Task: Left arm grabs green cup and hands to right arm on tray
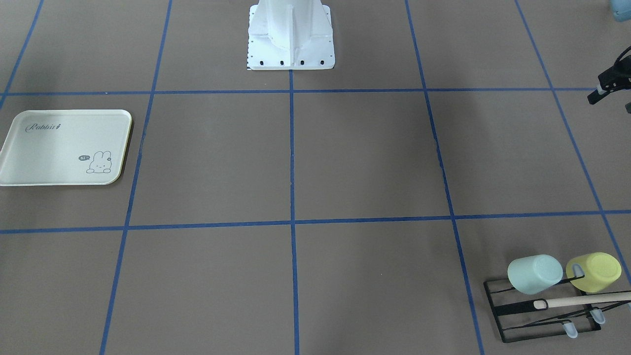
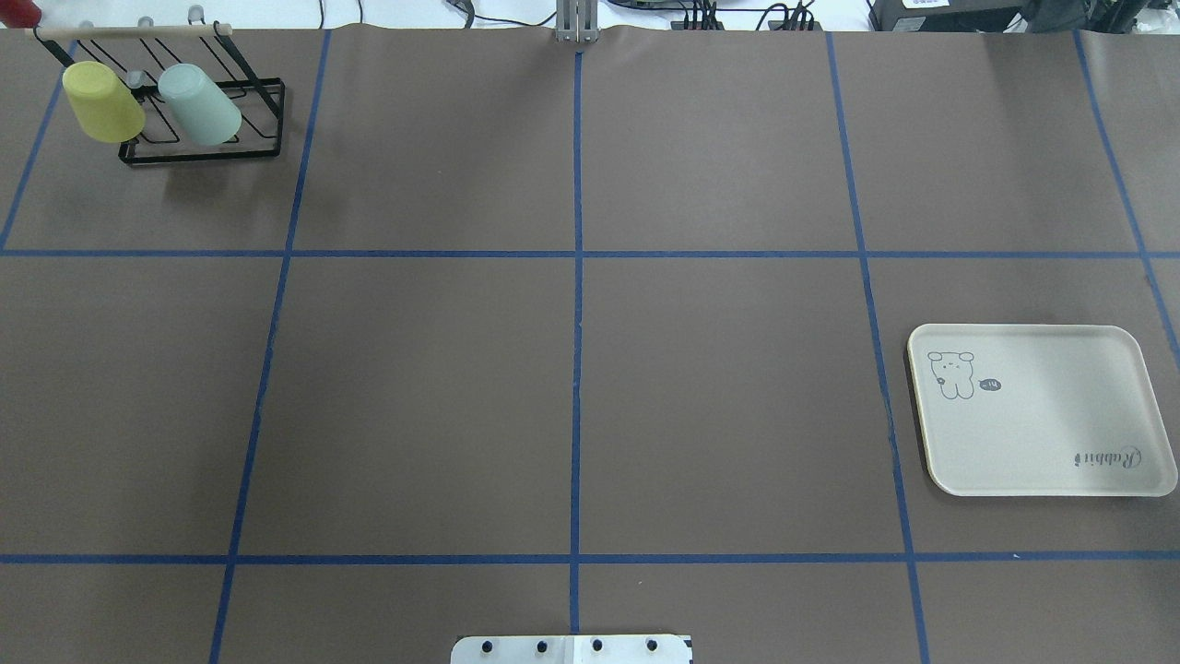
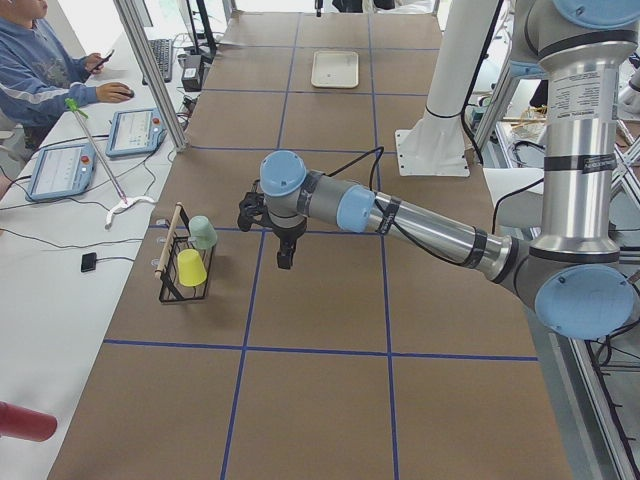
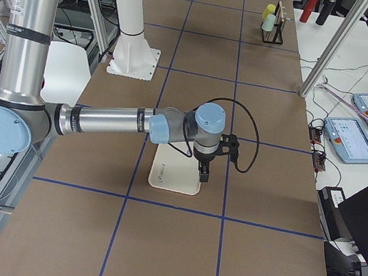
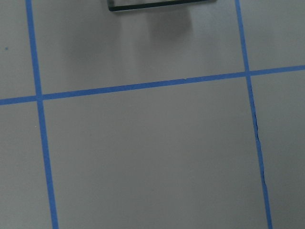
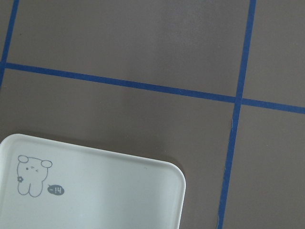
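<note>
With the pale mint-green plastic tumbler (image 2: 198,103) hung on the black wire rack (image 2: 263,152) just beside the yellow-green handled mug (image 2: 101,101), you risked the left arm's black fingers (image 3: 284,255) dragging rack or mug along, and those fingers were open, as were the right arm's fingers (image 4: 204,172).

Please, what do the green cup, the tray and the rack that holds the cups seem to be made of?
Green cup: probably plastic, smooth, matte, evenly pale mint.
Tray: likely plastic or melamine, cream, slight sheen, printed drawing.
Rack: thin black wire, seemingly coated metal, with a pale wooden-looking rod.
</note>
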Robot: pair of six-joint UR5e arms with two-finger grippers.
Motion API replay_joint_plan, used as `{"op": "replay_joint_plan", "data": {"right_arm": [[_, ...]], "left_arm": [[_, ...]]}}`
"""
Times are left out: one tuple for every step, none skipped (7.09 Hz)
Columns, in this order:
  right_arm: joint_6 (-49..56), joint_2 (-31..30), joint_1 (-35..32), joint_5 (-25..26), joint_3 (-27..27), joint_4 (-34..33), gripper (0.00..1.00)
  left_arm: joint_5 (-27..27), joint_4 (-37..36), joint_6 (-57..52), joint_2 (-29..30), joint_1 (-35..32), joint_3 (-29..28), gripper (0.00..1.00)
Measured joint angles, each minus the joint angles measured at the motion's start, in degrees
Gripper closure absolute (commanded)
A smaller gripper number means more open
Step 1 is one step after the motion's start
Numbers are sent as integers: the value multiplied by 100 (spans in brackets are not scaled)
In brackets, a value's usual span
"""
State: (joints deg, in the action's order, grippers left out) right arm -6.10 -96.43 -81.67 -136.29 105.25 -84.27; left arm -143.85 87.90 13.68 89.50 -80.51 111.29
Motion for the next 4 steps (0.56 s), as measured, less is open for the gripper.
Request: {"op": "replay_joint_plan", "data": {"right_arm": [[-13, -16, 41, -5, -44, 189, 0], [-10, -42, 75, -28, -142, 412, 0], [-15, -56, 109, -45, -240, 606, 0], [-36, -62, 150, -52, -307, 703, 0]], "left_arm": [[190, 65, 633, 446, 247, -139, 1], [571, 102, 1050, 846, 524, -318, 1], [900, 113, 1244, 1302, 745, -663, 1], [1056, 119, 1334, 1801, 881, -1128, 1]]}}
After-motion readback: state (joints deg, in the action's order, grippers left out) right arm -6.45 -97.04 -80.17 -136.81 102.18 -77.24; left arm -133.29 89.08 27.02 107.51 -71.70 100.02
